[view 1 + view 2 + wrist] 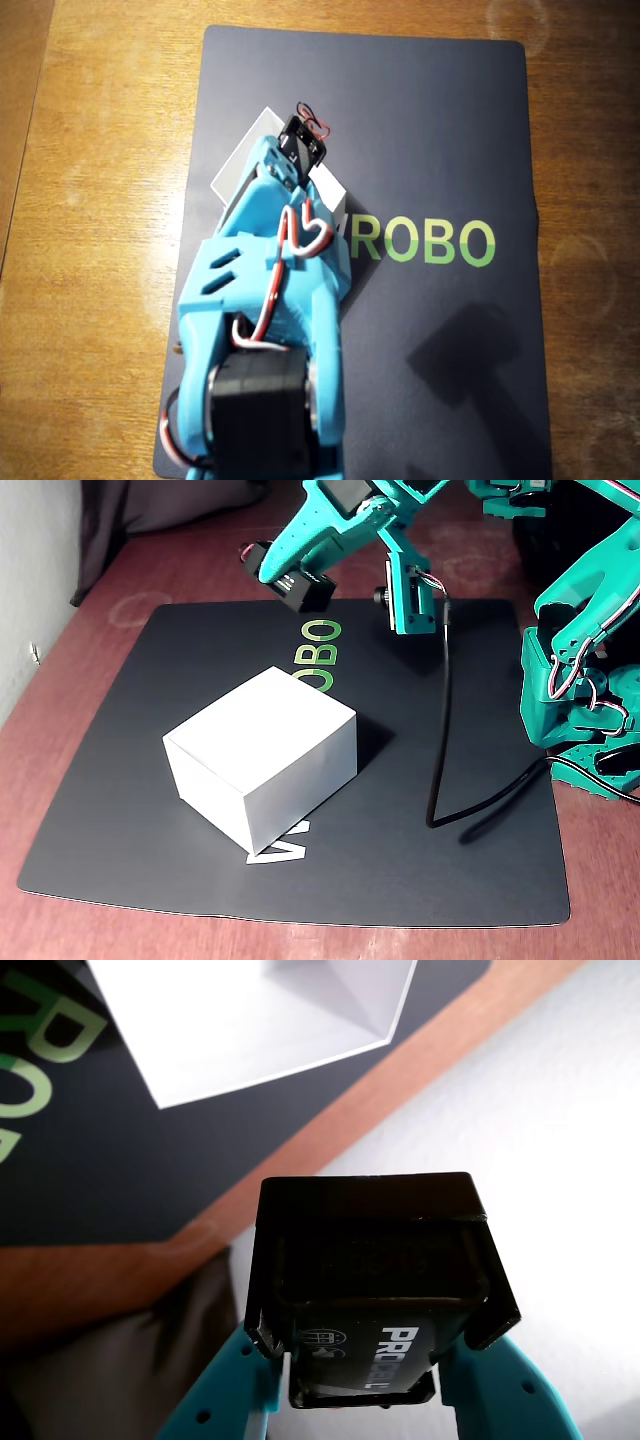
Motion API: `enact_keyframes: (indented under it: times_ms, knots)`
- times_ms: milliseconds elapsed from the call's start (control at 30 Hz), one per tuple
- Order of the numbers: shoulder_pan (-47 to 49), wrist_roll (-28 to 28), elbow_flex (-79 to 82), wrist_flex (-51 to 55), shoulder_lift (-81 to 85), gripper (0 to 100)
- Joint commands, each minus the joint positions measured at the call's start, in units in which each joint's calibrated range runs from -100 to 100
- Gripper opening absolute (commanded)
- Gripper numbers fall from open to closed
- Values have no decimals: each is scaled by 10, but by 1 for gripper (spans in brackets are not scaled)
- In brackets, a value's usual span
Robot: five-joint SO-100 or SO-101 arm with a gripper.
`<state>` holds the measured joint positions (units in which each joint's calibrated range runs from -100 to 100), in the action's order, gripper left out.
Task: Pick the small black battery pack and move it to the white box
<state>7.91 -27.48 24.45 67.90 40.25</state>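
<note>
One battery pack [375,1280] held between two fingers [215,1400] above one white box [262,766]

arm [265,300]: turquoise plastic | black servo | red-white wires | pincer [365,1385]: teal, screw holes

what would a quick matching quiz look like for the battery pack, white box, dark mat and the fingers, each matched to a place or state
Things:
1. battery pack
2. white box
3. dark mat
4. fingers

Places or states:
A. lies flat on the wooden table, green letters on it
B. held up in the air, off the mat
C. teal, clamped on both sides of the pack
D. stands on the mat, partly hiding the lettering

Pairs: 1-B, 2-D, 3-A, 4-C
</note>
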Motion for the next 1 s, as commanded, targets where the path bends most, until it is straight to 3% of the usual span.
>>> enact_keyframes:
  times_ms: [0, 100, 267, 633, 967]
  knots:
    - [-5, 2, -4, -2, 19, 4]
    - [-3, 24, -3, -6, 19, 4]
    - [-6, 149, -3, -42, 11, 4]
    - [-6, 335, 60, -93, 8, 4]
    - [4, 350, -15, -97, -122, 4]
